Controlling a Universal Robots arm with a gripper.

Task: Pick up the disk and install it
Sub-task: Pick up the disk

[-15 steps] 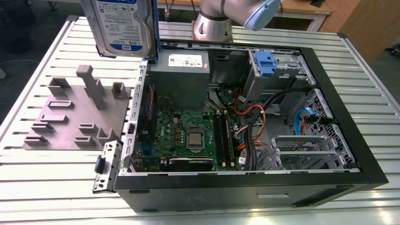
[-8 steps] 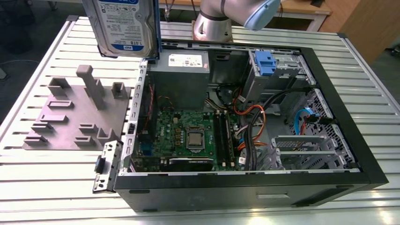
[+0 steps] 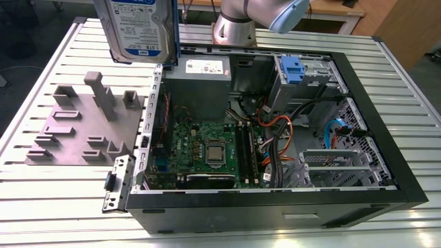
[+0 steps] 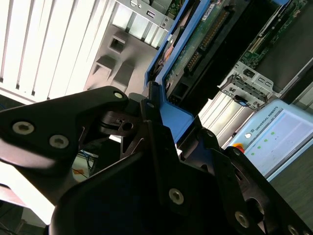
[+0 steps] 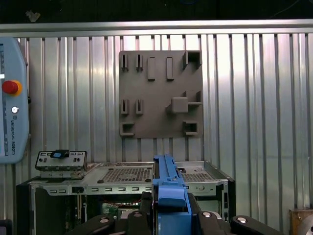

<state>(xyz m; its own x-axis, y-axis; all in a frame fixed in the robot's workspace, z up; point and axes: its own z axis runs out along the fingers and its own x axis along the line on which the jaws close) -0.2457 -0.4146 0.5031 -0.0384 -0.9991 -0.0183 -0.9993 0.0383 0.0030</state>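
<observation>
One claw pinching disk | slatted metal table | grey fixture plate | open computer case

Single-arm pose, gripper loaded. The arm is standing as a grey upright segment at the top of the exterior view, and a pale blue joint cap is leaning off it toward the exterior view's right. The gripper, seen in both wrist views, is pointing downward and clamping the disk. Its two black fingers are pressing against the blue side rail from either side, with the jaws drawn in tight on it. The wrist is carrying the disk on edge, raised in the air at the exterior view's upper left.
</observation>
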